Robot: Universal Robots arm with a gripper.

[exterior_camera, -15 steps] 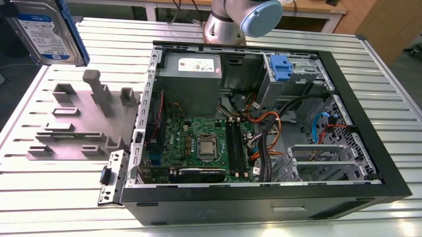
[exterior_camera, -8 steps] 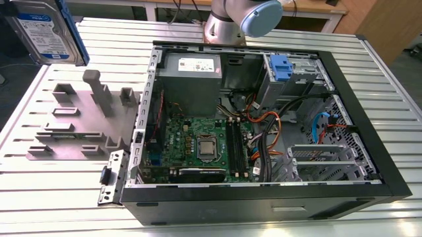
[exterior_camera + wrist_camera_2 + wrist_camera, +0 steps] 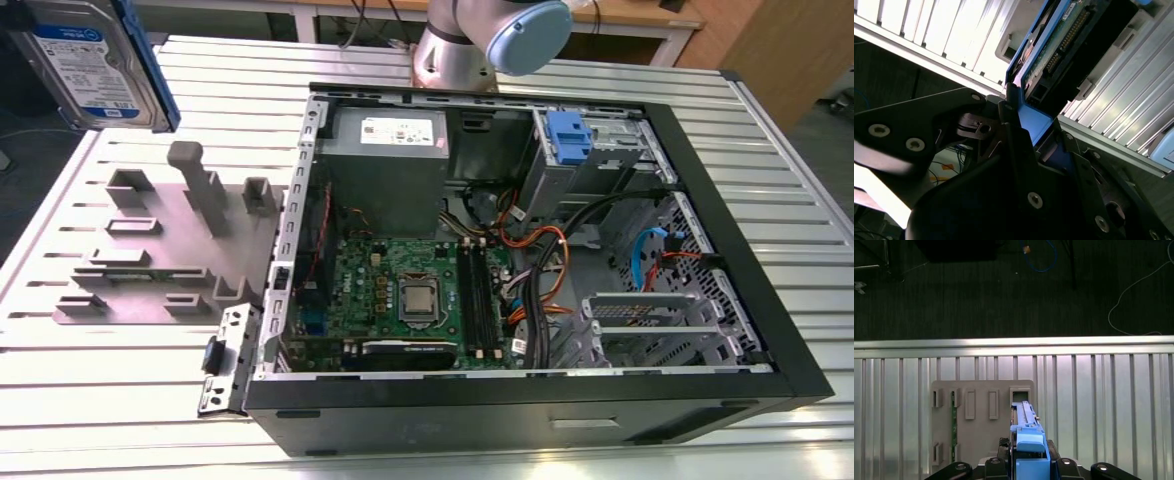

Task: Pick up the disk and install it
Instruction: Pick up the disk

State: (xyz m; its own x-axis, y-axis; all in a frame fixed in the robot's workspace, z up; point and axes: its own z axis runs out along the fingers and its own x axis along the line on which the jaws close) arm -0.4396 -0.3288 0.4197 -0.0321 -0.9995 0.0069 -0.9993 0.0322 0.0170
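Bright, probably overhead light; some glare.

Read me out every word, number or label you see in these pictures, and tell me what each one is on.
Nothing can be quoted; there is print in three places, none of it legible.
Label on the disk: white and blue, print not legible.
Label on the power supply: white, several lines, not legible.
Markings on the processor: not legible.
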